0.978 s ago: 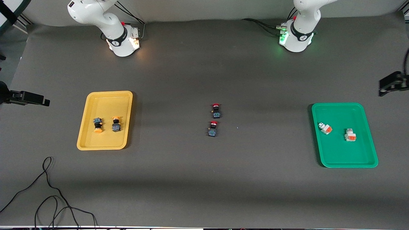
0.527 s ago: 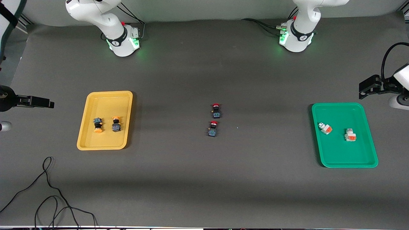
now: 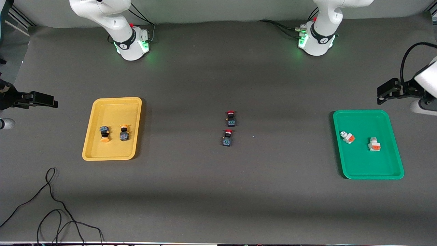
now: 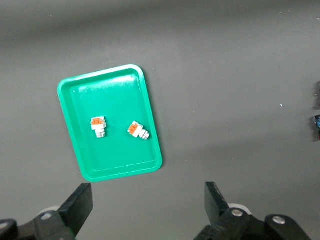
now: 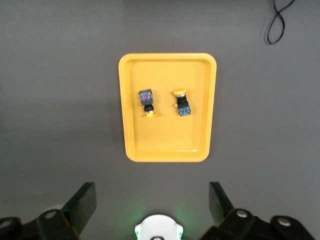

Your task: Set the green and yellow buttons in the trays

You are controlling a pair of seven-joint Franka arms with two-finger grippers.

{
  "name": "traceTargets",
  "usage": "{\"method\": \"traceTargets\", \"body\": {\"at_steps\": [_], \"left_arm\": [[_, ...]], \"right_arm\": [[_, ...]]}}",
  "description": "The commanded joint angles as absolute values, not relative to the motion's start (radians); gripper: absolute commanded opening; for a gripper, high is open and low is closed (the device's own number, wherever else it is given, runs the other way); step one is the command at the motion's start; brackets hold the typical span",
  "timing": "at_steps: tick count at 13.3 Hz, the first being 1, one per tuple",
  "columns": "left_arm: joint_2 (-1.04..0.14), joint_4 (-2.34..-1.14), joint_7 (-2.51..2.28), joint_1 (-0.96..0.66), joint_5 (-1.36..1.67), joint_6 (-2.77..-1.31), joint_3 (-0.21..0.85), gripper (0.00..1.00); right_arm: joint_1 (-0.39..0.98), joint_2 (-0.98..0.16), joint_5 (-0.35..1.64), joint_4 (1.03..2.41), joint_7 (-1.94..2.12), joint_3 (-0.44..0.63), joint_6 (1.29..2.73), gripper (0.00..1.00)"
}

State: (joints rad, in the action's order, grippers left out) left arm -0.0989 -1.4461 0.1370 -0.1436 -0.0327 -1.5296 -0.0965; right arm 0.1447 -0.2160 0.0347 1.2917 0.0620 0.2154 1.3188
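The yellow tray (image 3: pixel 116 99) holds two dark buttons with orange-yellow caps (image 3: pixel 104 133) (image 3: pixel 124 132). They also show in the right wrist view (image 5: pixel 147 102) (image 5: pixel 181 104) on the tray (image 5: pixel 165 142). The green tray (image 3: pixel 368 111) holds two white buttons with orange patches (image 3: pixel 347 137) (image 3: pixel 374 144). They also show in the left wrist view (image 4: pixel 98 125) (image 4: pixel 137 131) on the tray (image 4: pixel 117 155). My left gripper (image 3: pixel 382 94) (image 4: pixel 148 200) is open and empty, high over the table's left-arm end. My right gripper (image 3: pixel 51 100) (image 5: pixel 152 200) is open and empty, high over the right-arm end.
Two dark switches with red caps (image 3: pixel 231 118) (image 3: pixel 227 137) lie mid-table, one nearer the front camera. A black cable (image 3: pixel 51 205) loops near the front edge at the right arm's end. The arm bases (image 3: pixel 131 44) (image 3: pixel 317 39) stand along the back.
My left gripper has moved inward over the table's end. My right gripper has risen slightly. The right base's light went from orange to green. The buttons have not moved.
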Motion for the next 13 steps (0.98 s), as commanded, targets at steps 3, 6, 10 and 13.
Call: {"method": "traceTargets", "body": {"at_steps": [3, 6, 10, 13], "left_arm": [[-0.072, -1.497, 0.069, -0.183, -0.023, -1.559, -0.121, 1.0], [-0.074, -1.496, 0.071, -0.172, -0.023, -1.559, -0.121, 1.0], [-0.077, -1.494, 0.071, -0.17, -0.023, -1.56, -0.121, 1.0], [-0.08, -1.493, 0.071, -0.167, -0.025, -1.563, -0.121, 1.0]], "right_arm": [[0.111, 0.015, 0.011, 1.647, 0.052, 0.173, 1.575, 1.0], [0.12, -0.012, 0.009, 1.637, 0.067, 0.178, 1.582, 1.0], [0.123, -0.017, 0.011, 1.632, 0.064, 0.176, 1.578, 1.0], [0.121, -0.02, 0.018, 1.631, 0.058, 0.176, 1.586, 1.0]]}}
